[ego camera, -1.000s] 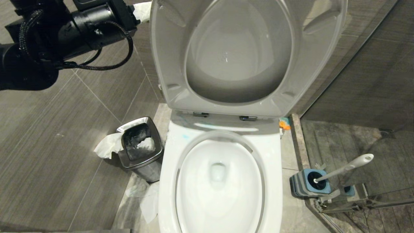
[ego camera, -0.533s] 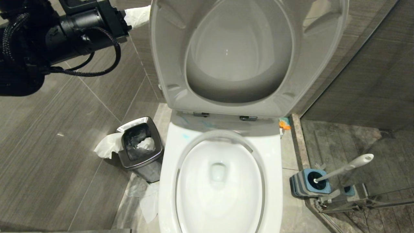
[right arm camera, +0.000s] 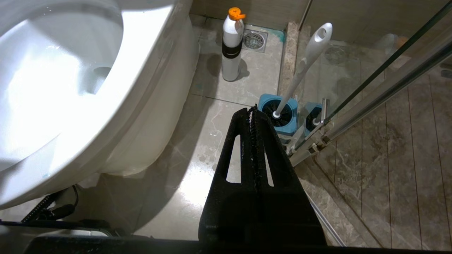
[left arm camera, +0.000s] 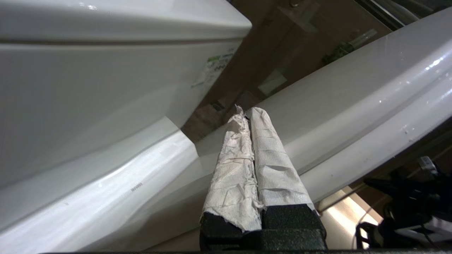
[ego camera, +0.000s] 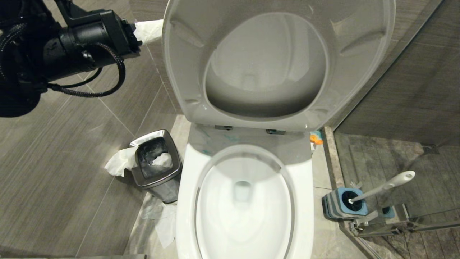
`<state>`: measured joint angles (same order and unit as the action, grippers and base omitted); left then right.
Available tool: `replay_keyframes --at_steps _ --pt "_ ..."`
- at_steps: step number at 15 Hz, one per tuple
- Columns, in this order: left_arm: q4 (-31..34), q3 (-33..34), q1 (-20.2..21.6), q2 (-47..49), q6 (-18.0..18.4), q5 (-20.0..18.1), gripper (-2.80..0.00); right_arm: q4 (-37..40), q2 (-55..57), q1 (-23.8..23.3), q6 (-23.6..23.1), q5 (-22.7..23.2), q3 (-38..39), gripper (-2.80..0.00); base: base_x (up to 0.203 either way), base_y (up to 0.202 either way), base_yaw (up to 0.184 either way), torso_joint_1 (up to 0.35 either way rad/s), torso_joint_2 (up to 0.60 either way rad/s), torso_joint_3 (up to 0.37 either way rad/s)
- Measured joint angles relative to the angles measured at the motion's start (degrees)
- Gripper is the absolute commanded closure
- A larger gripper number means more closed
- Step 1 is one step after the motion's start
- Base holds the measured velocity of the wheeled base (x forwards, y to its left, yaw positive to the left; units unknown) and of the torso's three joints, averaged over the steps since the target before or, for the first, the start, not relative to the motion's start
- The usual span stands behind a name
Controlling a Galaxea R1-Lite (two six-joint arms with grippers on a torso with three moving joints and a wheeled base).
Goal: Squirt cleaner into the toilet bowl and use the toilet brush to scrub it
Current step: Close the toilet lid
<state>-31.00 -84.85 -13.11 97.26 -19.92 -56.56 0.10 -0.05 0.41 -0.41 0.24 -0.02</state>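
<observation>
The white toilet bowl (ego camera: 187,201) stands open, with its seat and lid (ego camera: 352,72) raised and leaning forward. Faint blue cleaner smears (ego camera: 205,136) mark the ceramic below the hinges. My left gripper (ego camera: 149,30) is up at the lid's left edge, its paper-wrapped fingers (left arm camera: 272,158) shut together with nothing between them, the tips (left arm camera: 249,113) between tank and lid. The toilet brush (ego camera: 384,186) leans in its blue holder (ego camera: 343,203) on the floor to the right. Low beside the bowl (right arm camera: 141,81), my right gripper (right arm camera: 253,111) is shut and empty, pointing at the brush (right arm camera: 307,60).
A steel waste bin (ego camera: 156,163) stuffed with tissue stands left of the bowl, with loose tissue (ego camera: 120,162) on the floor. A white bottle with an orange cap (right arm camera: 231,46) stands to the right of the toilet. A glass shower door frame (ego camera: 395,223) runs right of the brush holder (right arm camera: 279,113).
The raised seat and lid have tipped forward toward me. My left arm has drawn back to the left and a little lower, its wrapped tips still at the lid's edge.
</observation>
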Motion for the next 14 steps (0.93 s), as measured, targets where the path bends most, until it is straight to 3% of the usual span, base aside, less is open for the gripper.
replay_keyframes --at_steps 5,14 --pt "0.11 9.8 0.54 -6.19 -0.13 -1.08 0.0 0.0 0.02 0.0 0.0 0.02 0.0 0.0 0.0 0.0 0.0 0.001 0.0 0.014" --pt "0.07 16.05 0.44 -13.2 0.12 -1.06 0.0 0.0 0.02 0.0 0.0 0.0 0.02 0.0 0.0 0.0 0.0 -0.001 0.0 0.188"
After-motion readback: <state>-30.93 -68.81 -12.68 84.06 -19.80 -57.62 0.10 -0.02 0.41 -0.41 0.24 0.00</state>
